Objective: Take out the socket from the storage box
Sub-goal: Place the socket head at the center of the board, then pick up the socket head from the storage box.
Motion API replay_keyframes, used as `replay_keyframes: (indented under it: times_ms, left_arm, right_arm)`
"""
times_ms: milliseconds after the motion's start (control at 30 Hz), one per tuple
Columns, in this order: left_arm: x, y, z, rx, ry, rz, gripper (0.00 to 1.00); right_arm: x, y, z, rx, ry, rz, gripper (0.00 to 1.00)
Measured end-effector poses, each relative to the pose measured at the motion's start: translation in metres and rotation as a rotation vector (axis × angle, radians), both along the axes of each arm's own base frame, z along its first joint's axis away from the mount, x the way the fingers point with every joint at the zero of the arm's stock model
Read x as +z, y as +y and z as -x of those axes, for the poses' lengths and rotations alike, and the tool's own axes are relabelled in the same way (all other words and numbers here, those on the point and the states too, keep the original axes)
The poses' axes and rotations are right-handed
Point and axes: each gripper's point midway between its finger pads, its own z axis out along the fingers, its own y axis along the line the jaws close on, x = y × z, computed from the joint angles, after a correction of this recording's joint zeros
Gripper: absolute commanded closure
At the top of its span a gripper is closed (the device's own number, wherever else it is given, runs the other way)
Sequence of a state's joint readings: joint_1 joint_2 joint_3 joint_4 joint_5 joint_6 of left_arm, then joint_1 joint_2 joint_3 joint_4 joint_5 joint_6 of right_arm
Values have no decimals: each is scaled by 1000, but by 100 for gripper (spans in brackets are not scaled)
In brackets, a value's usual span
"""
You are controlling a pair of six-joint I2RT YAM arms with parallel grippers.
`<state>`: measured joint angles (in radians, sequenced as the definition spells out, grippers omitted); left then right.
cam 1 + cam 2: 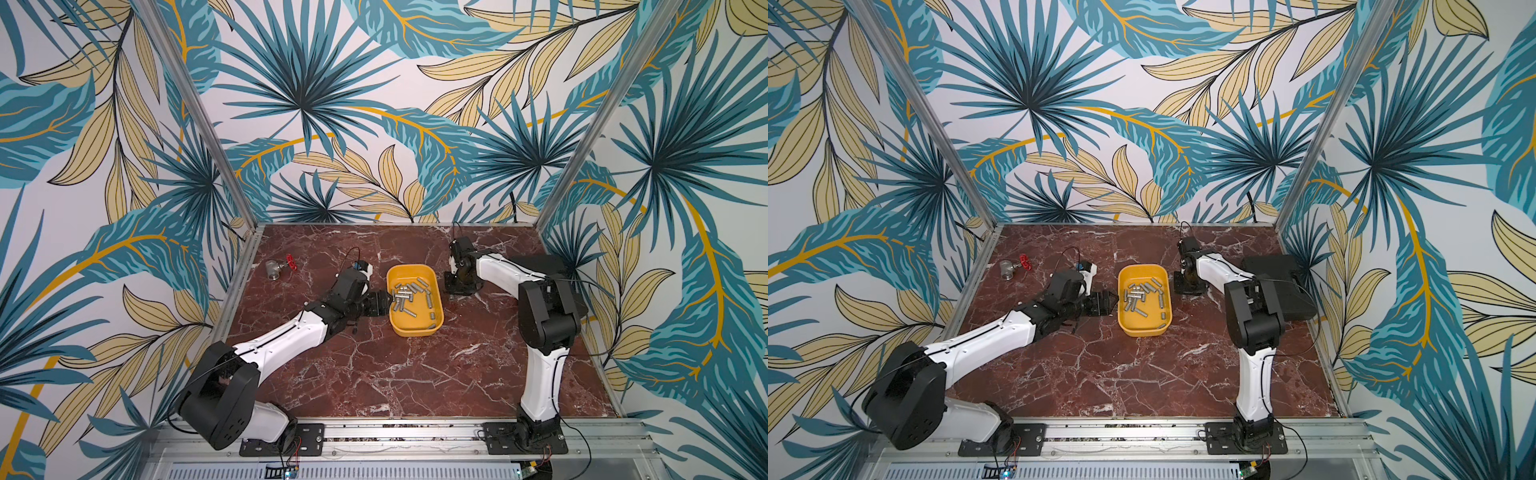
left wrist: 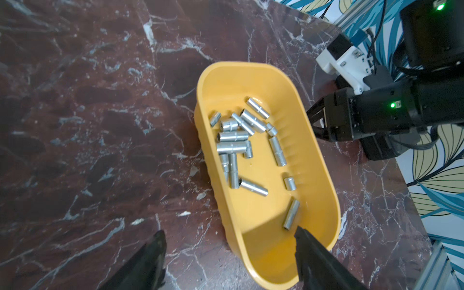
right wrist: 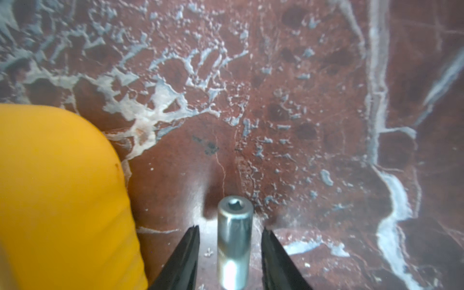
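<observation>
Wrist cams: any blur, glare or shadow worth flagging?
Right wrist: glare patch on the socket, storage box blurred close up. Left wrist: sockets sharp, shadow over one end of the storage box.

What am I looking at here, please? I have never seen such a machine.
The left arm and right arm are robots reaching over a red marble table. Two pictures look from above; two come from cameras on the wrists. A yellow tray holds many metal sockets; a valve with a red handle sits apart. The left gripper is open, one finger above the tray. The right gripper is open beside the tray, around one socket, not touching it. Nothing is held.
</observation>
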<state>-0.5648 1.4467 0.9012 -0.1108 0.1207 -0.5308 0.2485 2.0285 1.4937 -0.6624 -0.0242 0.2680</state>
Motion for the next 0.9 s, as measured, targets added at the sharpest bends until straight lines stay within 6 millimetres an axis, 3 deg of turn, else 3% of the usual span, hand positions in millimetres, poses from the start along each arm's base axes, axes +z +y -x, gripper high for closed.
replay_keyframes:
  times_ms: [100, 300, 400, 533, 733, 900]
  left_arm:
    - [11, -13, -12, -28, -16, -7, 31]
    - [14, -49, -28, -103, -6, -56, 48]
    - [6, -68, -30, -140, 13, -102, 54]
    - [-10, -84, -32, -170, 50, -163, 59]
    - [-39, -90, -41, -169, 121, -245, 61]
    - [-51, -97, -50, -183, 154, -281, 65]
  right_arm:
    - [27, 0, 0, 1, -47, -11, 55]
    - [107, -1, 4, 5, -223, -54, 54]
    - [126, -5, 19, 2, -266, -67, 54]
    - [114, -8, 43, -6, -235, -80, 54]
    - [83, -14, 74, -15, -149, -77, 54]
    - [80, -16, 85, -22, -142, -79, 54]
